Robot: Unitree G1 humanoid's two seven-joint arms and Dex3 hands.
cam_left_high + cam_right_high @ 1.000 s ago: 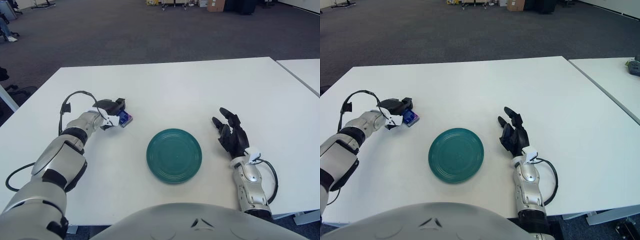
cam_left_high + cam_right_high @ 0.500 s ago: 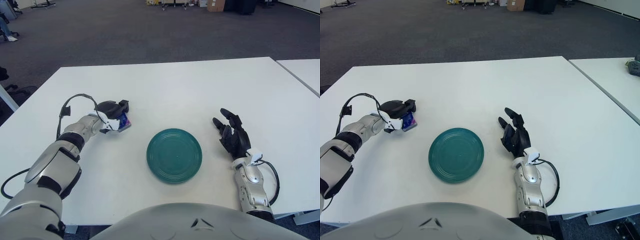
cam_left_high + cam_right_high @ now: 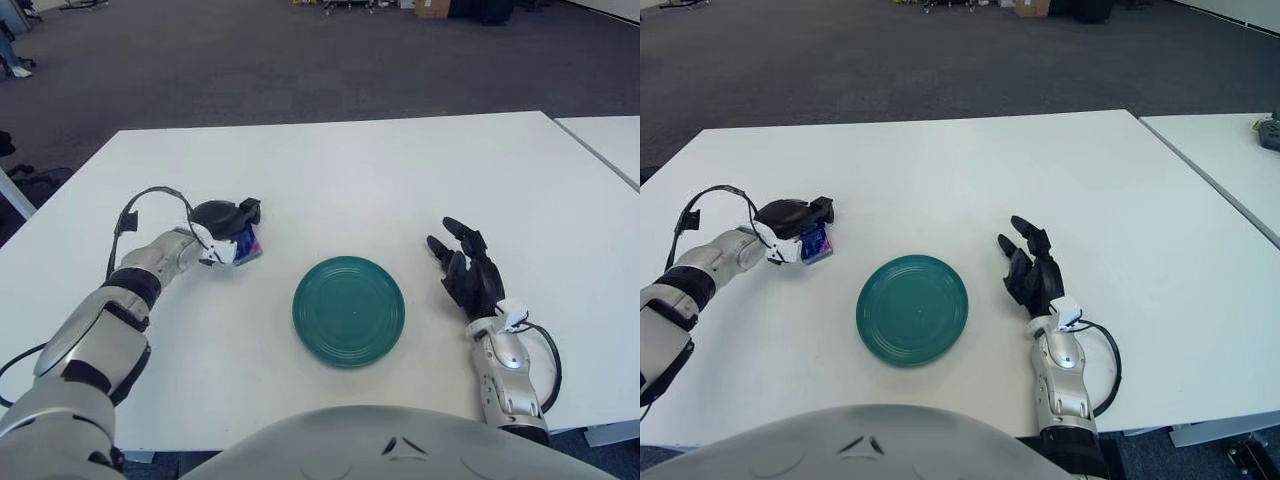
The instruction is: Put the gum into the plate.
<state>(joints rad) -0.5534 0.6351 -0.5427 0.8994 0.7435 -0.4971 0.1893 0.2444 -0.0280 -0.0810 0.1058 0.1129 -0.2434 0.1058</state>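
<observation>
You have a broad white rectangular table (image 3: 330, 170) in front of you, with a second white table (image 3: 1230, 150) just off its right edge. Near the front middle of the main table sits the round, dark green ribbed plate (image 3: 349, 310), with nothing in it. Your right hand (image 3: 470, 278) shows to the right of the plate, black fingers (image 3: 452, 228) spread loosely and holding nothing. Your left hand (image 3: 228, 225) is to the left of the plate and a little farther back, its black fingers curled over the top of the small blue and purple gum packet (image 3: 248, 243). The packet peeks out below the hand on the side facing the plate, apart from the plate's rim; you cannot tell whether it touches the tabletop.
</observation>
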